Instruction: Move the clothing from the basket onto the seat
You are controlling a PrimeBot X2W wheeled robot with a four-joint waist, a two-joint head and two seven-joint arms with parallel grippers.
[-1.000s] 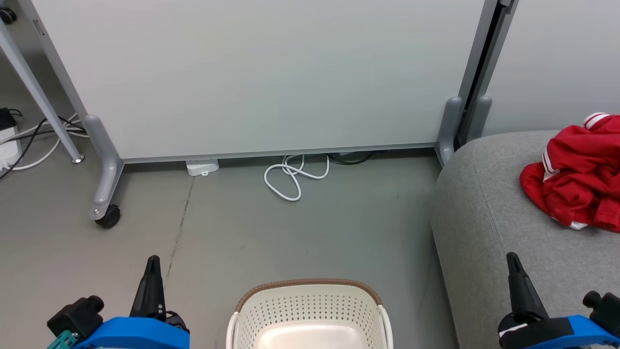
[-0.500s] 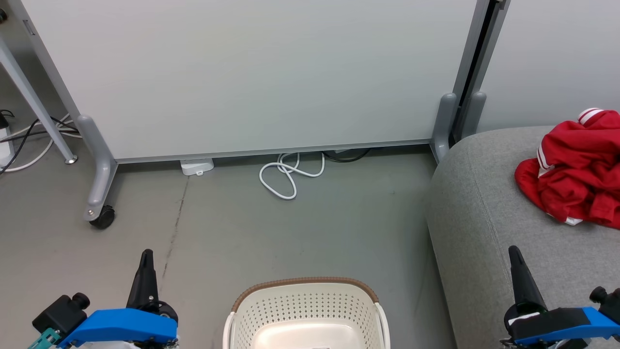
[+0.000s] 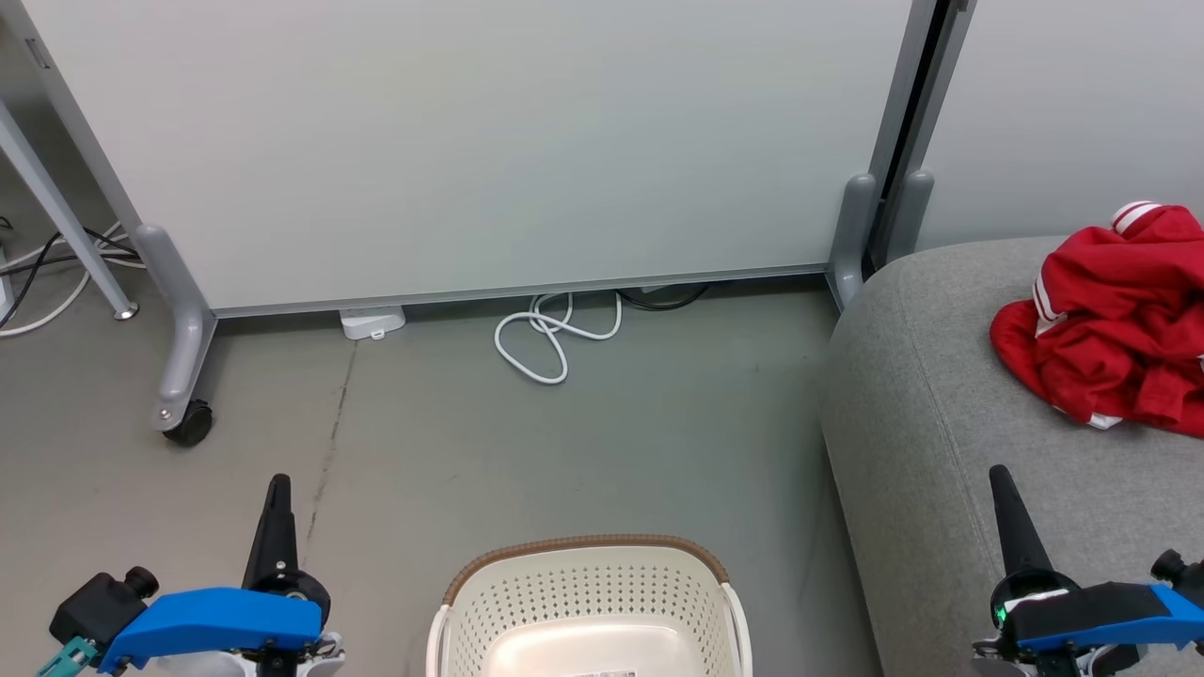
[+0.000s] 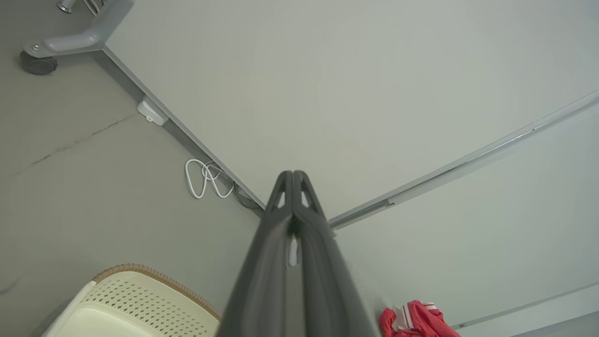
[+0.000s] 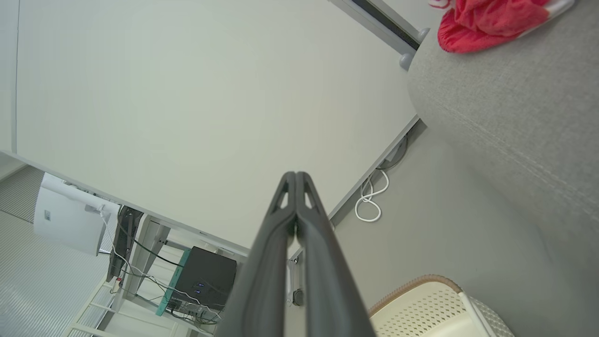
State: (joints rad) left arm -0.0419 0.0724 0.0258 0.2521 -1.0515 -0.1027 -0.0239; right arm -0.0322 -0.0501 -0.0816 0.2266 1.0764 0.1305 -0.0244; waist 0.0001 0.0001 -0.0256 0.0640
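Left gripper (image 3: 277, 484) and right gripper (image 3: 999, 475) are seen pressed together, empty. Ahead of the right one the seat (image 3: 922, 423) is spotted, the basket (image 3: 583, 543) between both, the clothing (image 3: 1110, 348) heaped on that seat. Basket's hidden near end should be checked before finishing.

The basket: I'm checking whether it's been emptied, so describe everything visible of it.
The basket is cream-white plastic with perforated walls, rounded corners and a brown woven-looking rim band. It stands upright on the grey floor, left of the grey seat, apart from it. The part of its inside that shows is empty; the near part is cut off.
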